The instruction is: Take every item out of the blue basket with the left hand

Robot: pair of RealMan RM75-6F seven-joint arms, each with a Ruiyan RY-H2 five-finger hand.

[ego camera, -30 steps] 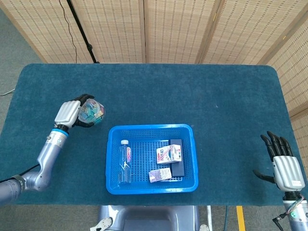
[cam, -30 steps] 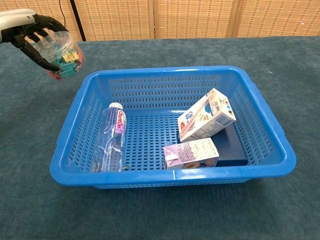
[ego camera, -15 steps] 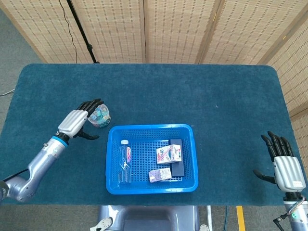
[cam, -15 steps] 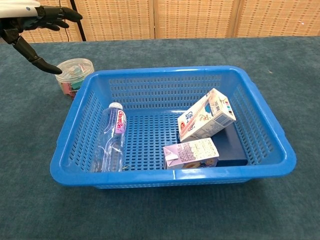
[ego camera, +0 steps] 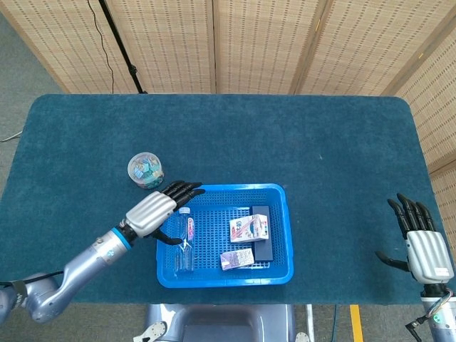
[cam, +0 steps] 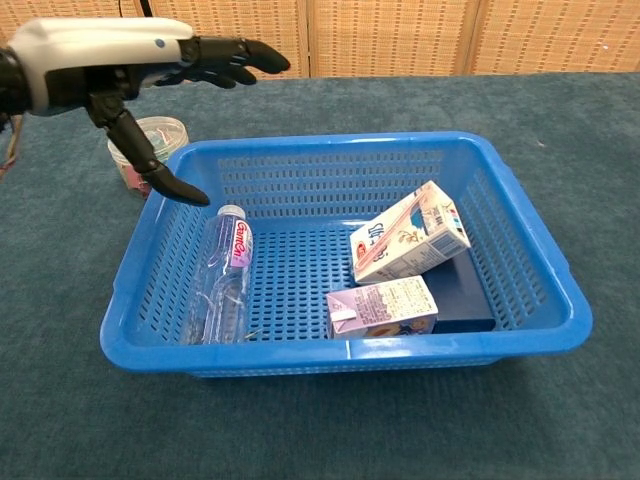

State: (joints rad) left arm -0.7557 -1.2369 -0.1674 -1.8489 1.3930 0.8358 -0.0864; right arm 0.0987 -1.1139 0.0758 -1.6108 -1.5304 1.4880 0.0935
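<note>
Change: the left hand (ego camera: 151, 211) has let go of the clear tub of clips (ego camera: 145, 169) and has swung back from the table's left side to the left rim of the blue basket (ego camera: 281, 196); a second ago it was gripping the tub in the air; now the tub stands on the cloth just outside the basket's far left corner, apart from the hand
Left hand: empty, fingers stretched out and apart, thumb pointing down towards the water bottle (cam: 222, 276); it touches nothing
Right hand: the right hand (ego camera: 422, 246) hangs at the table's right edge, fingers spread, holding nothing; it has not moved
Meaning for the task: one item is out; four remain inside; the bottle lies nearest the hand and looks the likely next pick
Left in the basket: bottle along the left wall; white carton (cam: 409, 232) leaning tilted on the dark blue box (cam: 466, 296); purple carton (cam: 381, 307) against the near wall
Head view only: both hands at once; the tub's true gap from the basket; the whole table (ego camera: 335, 142)
Chest view only: the white carton's tilt; the thumb hanging just above the bottle cap; the right hand is out of frame
</note>
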